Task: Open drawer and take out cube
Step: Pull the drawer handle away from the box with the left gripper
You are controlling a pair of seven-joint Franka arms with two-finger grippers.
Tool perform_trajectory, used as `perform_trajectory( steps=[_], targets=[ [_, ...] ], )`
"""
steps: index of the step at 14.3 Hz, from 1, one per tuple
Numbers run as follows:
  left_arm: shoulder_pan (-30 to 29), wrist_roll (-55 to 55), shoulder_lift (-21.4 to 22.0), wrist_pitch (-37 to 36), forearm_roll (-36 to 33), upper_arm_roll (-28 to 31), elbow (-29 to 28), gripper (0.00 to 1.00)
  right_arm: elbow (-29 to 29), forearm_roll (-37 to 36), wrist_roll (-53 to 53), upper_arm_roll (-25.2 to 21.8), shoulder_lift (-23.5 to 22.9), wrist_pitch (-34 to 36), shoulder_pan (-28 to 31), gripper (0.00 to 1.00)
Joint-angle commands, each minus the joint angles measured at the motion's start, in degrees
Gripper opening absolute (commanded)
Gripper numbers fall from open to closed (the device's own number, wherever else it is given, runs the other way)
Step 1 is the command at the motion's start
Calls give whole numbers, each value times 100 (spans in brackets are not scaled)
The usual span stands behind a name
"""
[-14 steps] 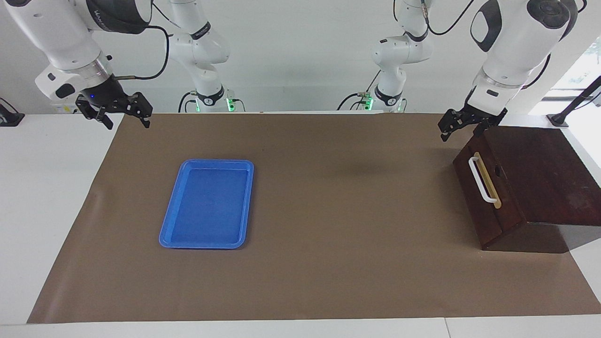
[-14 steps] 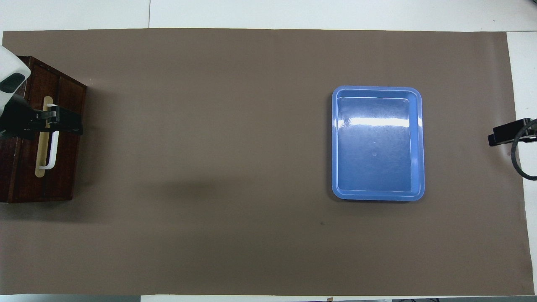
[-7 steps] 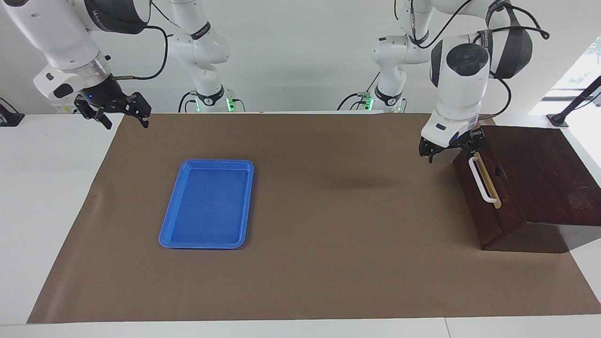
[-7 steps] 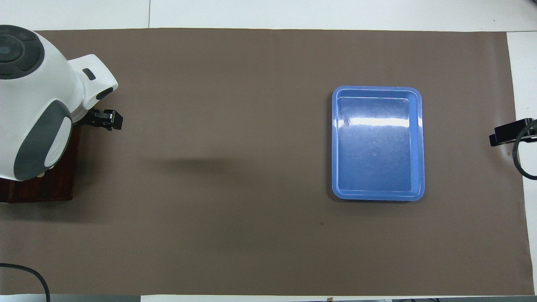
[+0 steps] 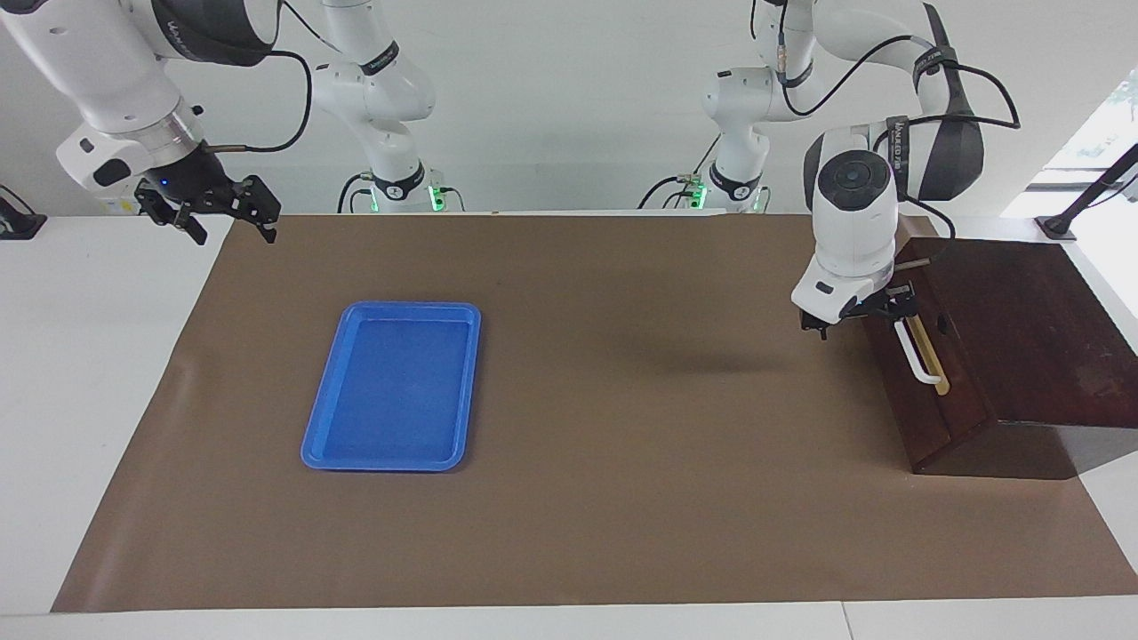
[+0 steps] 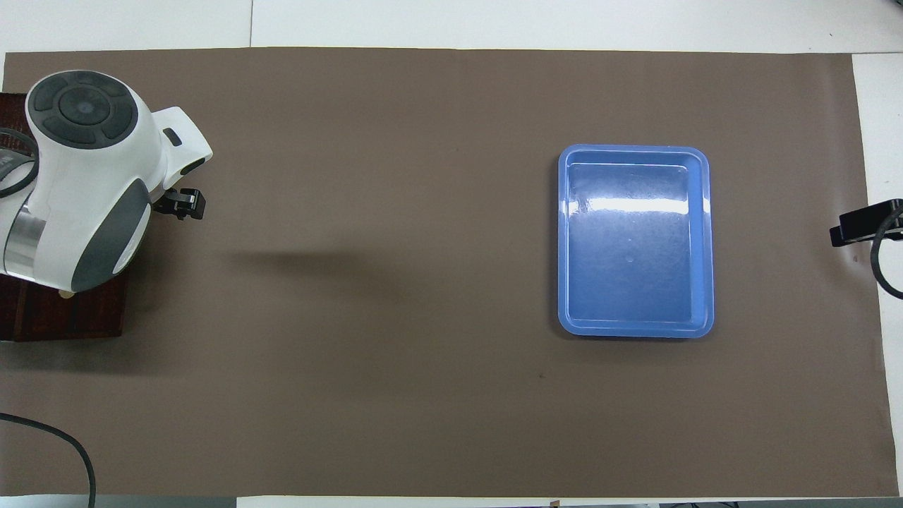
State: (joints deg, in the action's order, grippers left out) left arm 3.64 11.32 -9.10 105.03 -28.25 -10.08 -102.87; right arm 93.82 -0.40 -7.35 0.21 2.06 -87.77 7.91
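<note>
The dark wood box (image 5: 1022,329) stands at the left arm's end of the table, and its drawer (image 5: 902,400) is shut. A white bar handle (image 5: 918,360) runs along the drawer front. My left gripper (image 5: 861,313) is open, low in front of the drawer, at the end of the handle nearer to the robots. Whether it touches the handle I cannot tell. In the overhead view the left arm covers most of the box (image 6: 63,319), and one fingertip (image 6: 182,204) sticks out. My right gripper (image 5: 229,222) waits open above the table's edge at the right arm's end. The cube is hidden.
A flat blue tray (image 5: 396,308) lies on the brown mat (image 5: 622,444) toward the right arm's end, also seen from overhead as the tray (image 6: 635,149). A black cable (image 6: 70,444) loops in at the mat's corner near the left arm.
My left arm has swung down from above the box's corner to the drawer front, at the handle's end. The right gripper has barely shifted. The drawer stays shut.
</note>
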Motion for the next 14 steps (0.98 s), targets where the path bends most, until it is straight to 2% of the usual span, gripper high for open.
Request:
perform_trajectory(
  steps=[1, 8, 14],
  targets=[
    [-135, 387, 128, 456, -504, 6, -514, 100, 48, 4, -12, 49, 22, -21, 114, 100],
    [-407, 503, 93, 721, -813, 14, -691, 100, 57, 4, -3, 58, 31, -21, 114, 100],
    [-460, 616, 40, 826, -1402, 14, -875, 100, 57, 4, -12, 49, 31, -21, 114, 100]
  ],
)
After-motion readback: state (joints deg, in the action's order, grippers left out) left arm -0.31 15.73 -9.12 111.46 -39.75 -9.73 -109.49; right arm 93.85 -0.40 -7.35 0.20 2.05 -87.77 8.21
